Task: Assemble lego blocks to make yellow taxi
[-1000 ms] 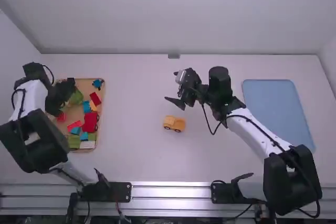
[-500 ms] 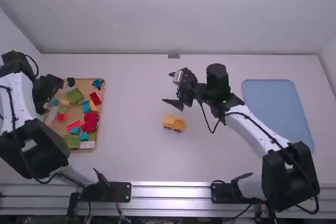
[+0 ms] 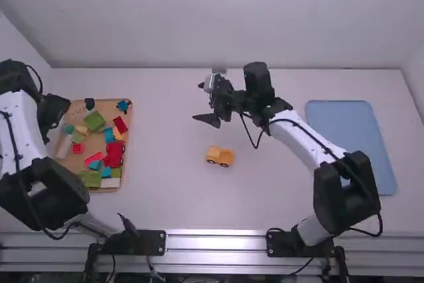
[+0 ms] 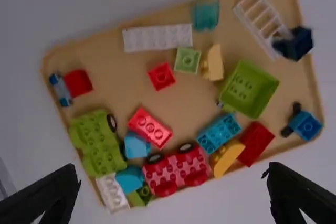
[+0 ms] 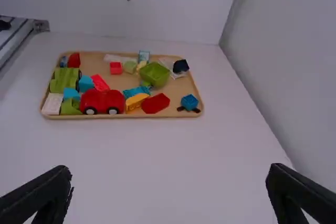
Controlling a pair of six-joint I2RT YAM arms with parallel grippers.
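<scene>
Yellow toy car (image 3: 220, 156): set on table (image 3: 165, 193), between the arms; presumably light, rigid, slick-sided; best gripped low across its flanks, lest upper bricks be loosened. Left gripper (image 4: 174, 178), right gripper (image 5: 169, 178): fingers spread, nothing grasped.

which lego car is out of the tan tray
The yellow one, standing on the white table between the tan tray and the blue mat or tray. The red one and the green one are both inside the tan tray.
</scene>
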